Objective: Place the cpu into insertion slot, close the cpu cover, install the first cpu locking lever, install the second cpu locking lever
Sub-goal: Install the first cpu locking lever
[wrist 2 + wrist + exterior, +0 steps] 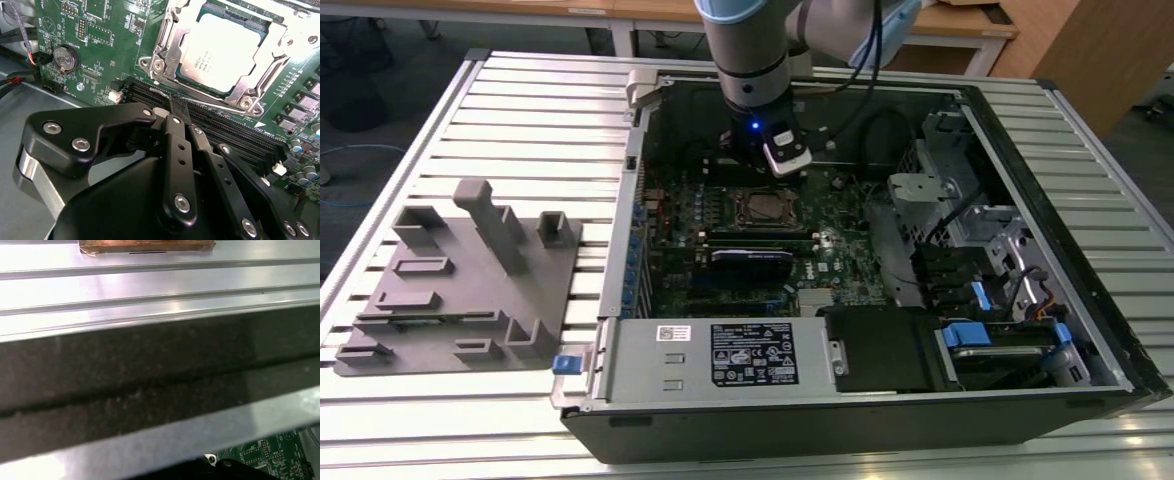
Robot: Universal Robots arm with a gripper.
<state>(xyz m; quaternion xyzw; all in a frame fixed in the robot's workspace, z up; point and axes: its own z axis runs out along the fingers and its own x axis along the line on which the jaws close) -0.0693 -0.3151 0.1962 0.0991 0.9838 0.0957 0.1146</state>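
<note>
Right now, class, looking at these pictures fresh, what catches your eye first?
The open computer case on the slatted table, with the robot arm reaching into it. In the second wrist view, the pale cpu sits framed by the silver cpu cover, just beyond the black claw.

A grey fixture block [460,285] rests on the slatted table [520,110], beside the open computer case [854,430]

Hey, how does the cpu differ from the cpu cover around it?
The cpu is a solid pale beige square; the cpu cover is a shinier silver frame with a cut-out centre. The cpu sits inside the opening; the cpu cover lies around it, larger in outline. Both lie flat on the green circuit board.
</note>
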